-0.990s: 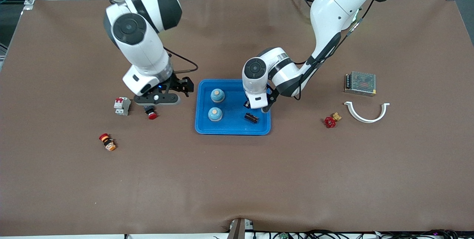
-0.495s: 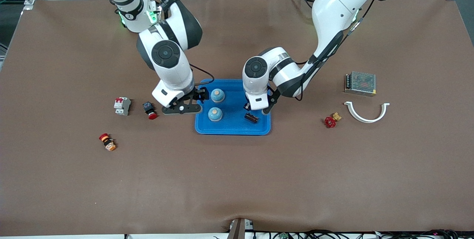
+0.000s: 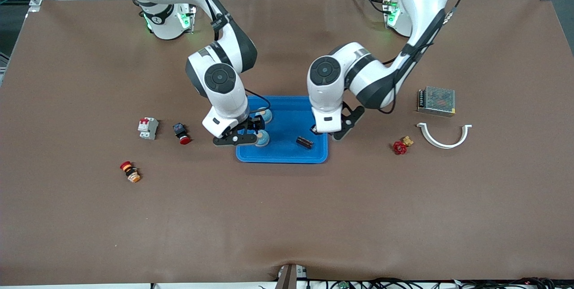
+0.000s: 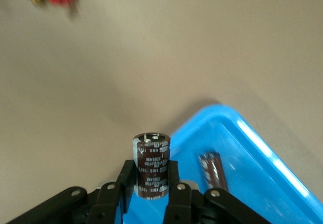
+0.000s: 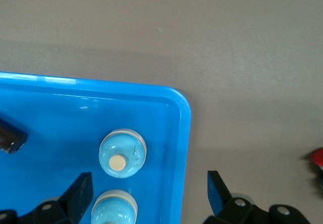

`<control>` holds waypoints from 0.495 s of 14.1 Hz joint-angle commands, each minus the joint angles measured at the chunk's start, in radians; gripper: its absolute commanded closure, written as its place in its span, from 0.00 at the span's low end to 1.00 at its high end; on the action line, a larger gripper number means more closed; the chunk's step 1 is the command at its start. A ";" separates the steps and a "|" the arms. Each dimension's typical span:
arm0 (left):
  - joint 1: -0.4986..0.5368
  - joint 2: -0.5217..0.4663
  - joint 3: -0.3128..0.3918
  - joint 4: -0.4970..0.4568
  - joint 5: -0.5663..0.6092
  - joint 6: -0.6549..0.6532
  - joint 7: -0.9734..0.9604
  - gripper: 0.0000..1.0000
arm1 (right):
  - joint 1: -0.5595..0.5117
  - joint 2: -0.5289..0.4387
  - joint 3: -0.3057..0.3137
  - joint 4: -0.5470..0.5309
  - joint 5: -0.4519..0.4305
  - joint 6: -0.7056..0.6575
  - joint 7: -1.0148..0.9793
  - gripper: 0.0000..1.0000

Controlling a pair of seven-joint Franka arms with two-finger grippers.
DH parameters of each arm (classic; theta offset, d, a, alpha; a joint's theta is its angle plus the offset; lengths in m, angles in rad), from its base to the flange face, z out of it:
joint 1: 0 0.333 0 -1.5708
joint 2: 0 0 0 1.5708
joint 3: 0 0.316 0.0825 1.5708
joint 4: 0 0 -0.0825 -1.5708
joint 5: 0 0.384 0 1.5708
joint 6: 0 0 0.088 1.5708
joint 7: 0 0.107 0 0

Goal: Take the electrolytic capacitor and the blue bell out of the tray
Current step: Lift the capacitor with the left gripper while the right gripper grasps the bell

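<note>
A blue tray holds two blue bells and a dark capacitor lying on its side. My left gripper hangs over the tray's edge at the left arm's end, shut on a second brown capacitor held upright; the lying capacitor shows past it. My right gripper stands open over the tray's rim at the right arm's end. In the right wrist view its fingertips straddle the rim, with both bells below.
Toward the right arm's end lie a circuit breaker, a red push button and a red-orange stop button. Toward the left arm's end lie a red valve, a white curved bracket and a metal power supply.
My right arm swung from above the red push button to the tray's rim by the bells. My left gripper carried its capacitor from over the tray's inside out to its edge.
</note>
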 commanded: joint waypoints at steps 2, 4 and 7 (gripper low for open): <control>0.139 -0.095 -0.041 -0.033 -0.073 -0.100 0.220 1.00 | 0.013 0.052 -0.012 0.008 0.013 0.060 0.013 0.00; 0.225 -0.136 -0.055 -0.051 -0.133 -0.141 0.355 1.00 | 0.013 0.088 -0.012 0.009 0.013 0.100 0.013 0.00; 0.320 -0.187 -0.058 -0.119 -0.135 -0.181 0.513 1.00 | 0.025 0.117 -0.012 0.015 0.013 0.114 0.013 0.00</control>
